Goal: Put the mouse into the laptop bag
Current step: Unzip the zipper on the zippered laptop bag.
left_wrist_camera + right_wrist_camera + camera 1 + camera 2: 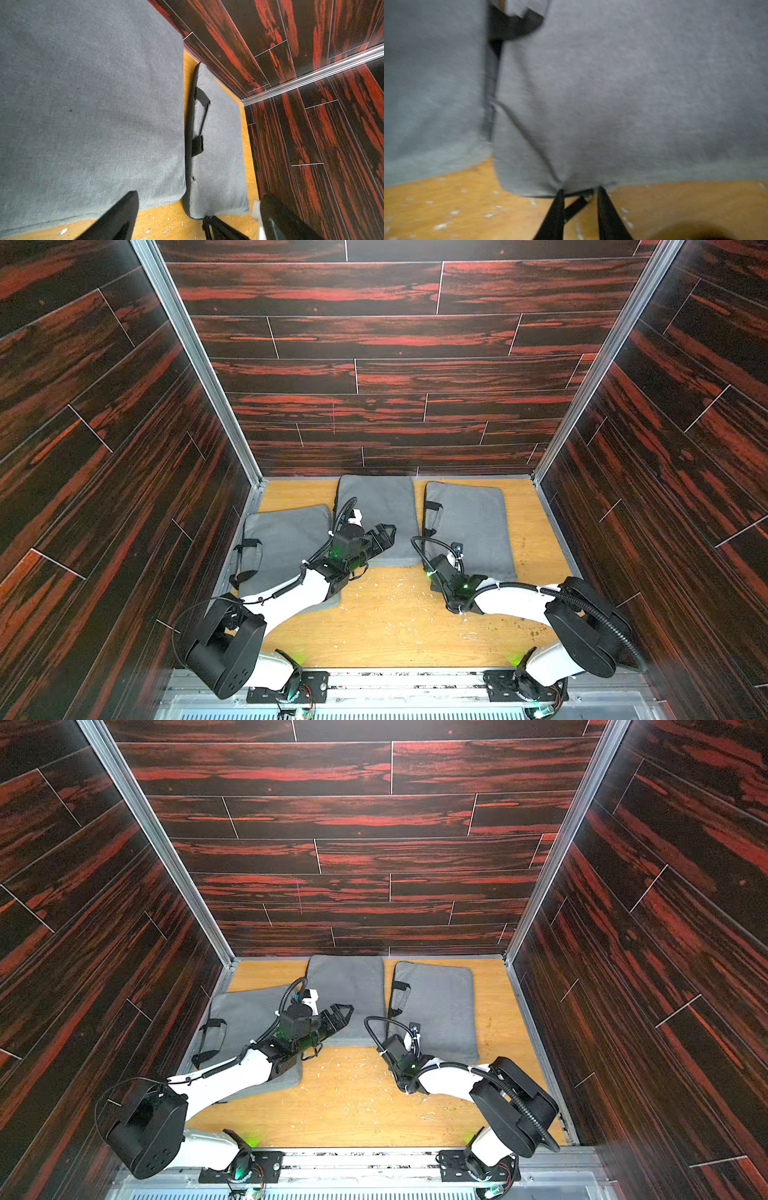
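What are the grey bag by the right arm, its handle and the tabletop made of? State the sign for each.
Grey bag: likely woven fabric over padding, matte; a heathered weave shows, and it creases softly.
Handle: seemingly black webbing, a flat, dull strap.
Tabletop: wood or wood-look laminate, with orange-tan grain lines; which of the two cannot be told.

No writing, brand mark, number or sign can be read in any view. The grey laptop bag (pixel 633 93) just ahead of the right end effector (pixel 579 190) shows only plain fabric, and the right wrist view is blurred.
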`<state>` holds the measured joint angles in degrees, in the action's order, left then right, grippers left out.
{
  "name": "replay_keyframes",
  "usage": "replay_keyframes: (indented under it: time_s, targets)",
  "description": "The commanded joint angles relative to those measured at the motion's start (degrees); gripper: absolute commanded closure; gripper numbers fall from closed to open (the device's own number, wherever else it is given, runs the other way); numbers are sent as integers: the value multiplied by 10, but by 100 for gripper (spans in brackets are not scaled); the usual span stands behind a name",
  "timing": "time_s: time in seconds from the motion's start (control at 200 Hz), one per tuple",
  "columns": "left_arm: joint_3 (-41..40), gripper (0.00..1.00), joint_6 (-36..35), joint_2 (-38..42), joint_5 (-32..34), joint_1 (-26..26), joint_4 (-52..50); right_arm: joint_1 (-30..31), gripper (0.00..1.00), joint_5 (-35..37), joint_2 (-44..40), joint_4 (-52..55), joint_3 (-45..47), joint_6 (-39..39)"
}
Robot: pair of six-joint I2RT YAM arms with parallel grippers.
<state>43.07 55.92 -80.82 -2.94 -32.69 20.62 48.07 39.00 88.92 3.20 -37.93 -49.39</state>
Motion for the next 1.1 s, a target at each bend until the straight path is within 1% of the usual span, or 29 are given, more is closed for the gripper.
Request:
replay_keyframes:
  time_s: [0.0,0.095,0.185,0.426,0.481,0.536,0.566,0.696,0.802,0.947,1.042,1.067,1.097]
  targets:
    - [-7,6,-1,21,4,2,-1,2,81,14,-13,11,26,-26]
    - [-8,6,0,21,4,2,-1,2,83,0,-27,-21,45,-11]
    - [-9,6,1,19,4,2,1,8,78,-20,-37,-74,62,25]
    - [-7,6,2,18,2,2,3,30,50,-6,-37,-91,49,61]
    - [-7,6,2,17,3,2,3,30,40,-2,-30,-78,42,50]
    - [-6,6,3,15,3,2,3,31,33,5,-18,-54,28,29]
    - [-5,6,2,14,1,2,3,30,31,11,-9,-37,20,14]
    - [-5,6,2,13,0,2,3,30,31,15,30,-1,-5,-31]
    - [-7,6,1,16,1,2,3,28,32,9,57,1,-15,-43]
    - [-7,6,1,17,0,2,1,21,37,5,73,1,-19,-51]
    - [-6,6,0,17,1,1,1,14,44,5,69,-2,-11,-51]
    - [-6,6,1,16,1,2,1,12,48,5,67,-3,-8,-51]
    - [-5,6,0,14,1,1,2,10,55,5,66,-5,-5,-51]
